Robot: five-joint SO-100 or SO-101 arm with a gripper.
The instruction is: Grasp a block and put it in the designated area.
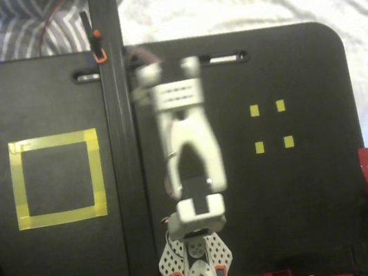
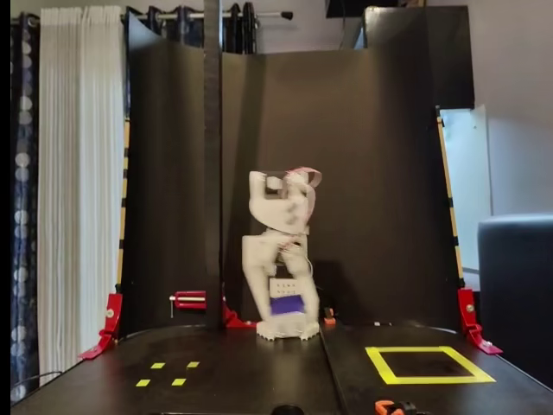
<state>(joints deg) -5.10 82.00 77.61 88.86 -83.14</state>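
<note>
i see the gripper (image 2: pixel 288 304) clenched on the block (image 2: pixel 287 304), raised above the table (image 1: pixel 318 187). the designated area (image 1: pixel 57 179) encloses only bare black surface; block well apart from it.

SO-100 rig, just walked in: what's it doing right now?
The white arm is mid-swing and blurred, carrying the block in its gripper above the black table. In both fixed views the arm points roughly straight out from its base, at the table's middle. The four small yellow markers lie bare on one side; the designated area, a yellow tape square, sits on the other side with nothing in it. The block is not yet placed.
</note>
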